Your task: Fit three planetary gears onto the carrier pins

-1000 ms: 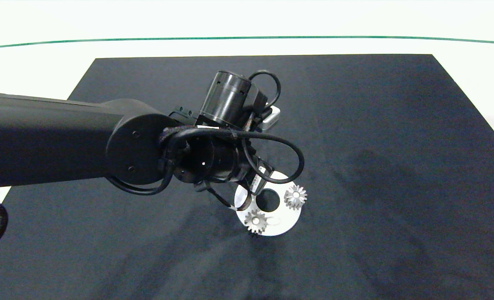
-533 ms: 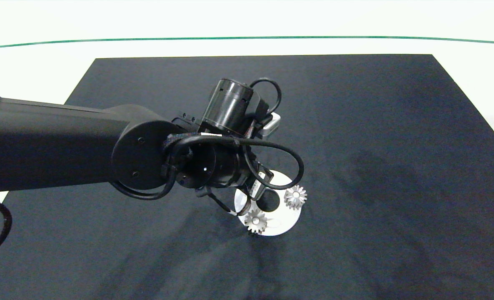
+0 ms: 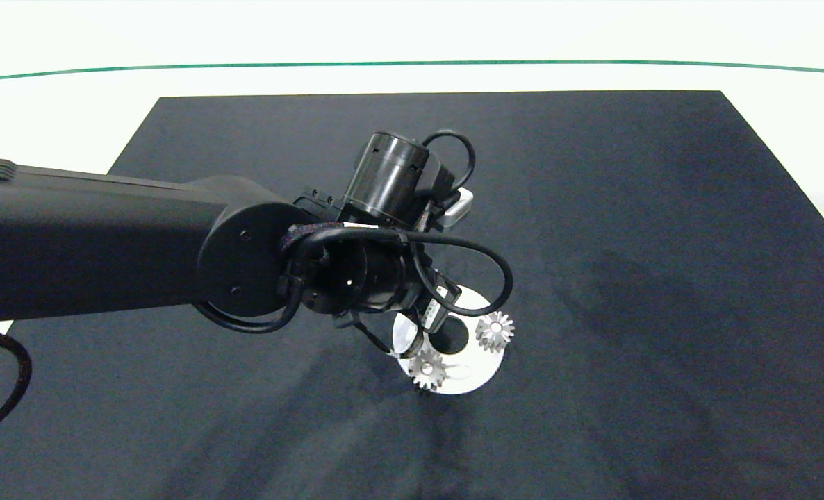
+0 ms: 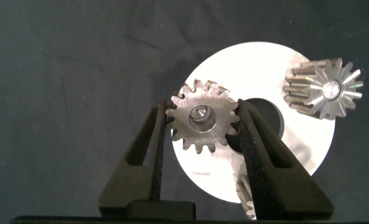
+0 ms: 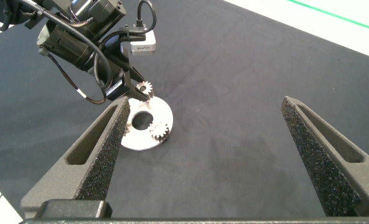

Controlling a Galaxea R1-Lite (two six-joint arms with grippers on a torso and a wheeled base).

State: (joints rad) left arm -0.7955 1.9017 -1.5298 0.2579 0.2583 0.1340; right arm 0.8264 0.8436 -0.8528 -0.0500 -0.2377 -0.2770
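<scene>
A flat white disc (image 3: 478, 373) with a large centre hole lies on the black mat. Two silver planetary gears sit on it, one at the right (image 3: 495, 330) and one at the front (image 3: 427, 370). My left gripper (image 4: 203, 109) is shut on a third gear (image 4: 201, 123), held flat just above the disc (image 4: 259, 68) beside its centre hole. In the head view the left wrist hides this gear. The carrier pins are covered by the gears. In the right wrist view the held gear (image 5: 145, 89) hangs over the disc (image 5: 140, 140). My right gripper (image 5: 204, 104) is open, well off to the side.
The black mat (image 3: 627, 243) covers most of the white table (image 3: 71, 104), which has a green line (image 3: 412, 63) near its far edge. The left arm (image 3: 106, 243) and its looping cable (image 3: 499, 278) reach over the mat's left half.
The left wrist has shifted a little to the right and toward the disc, still carrying the gear. The two gears on the disc have stayed in place.
</scene>
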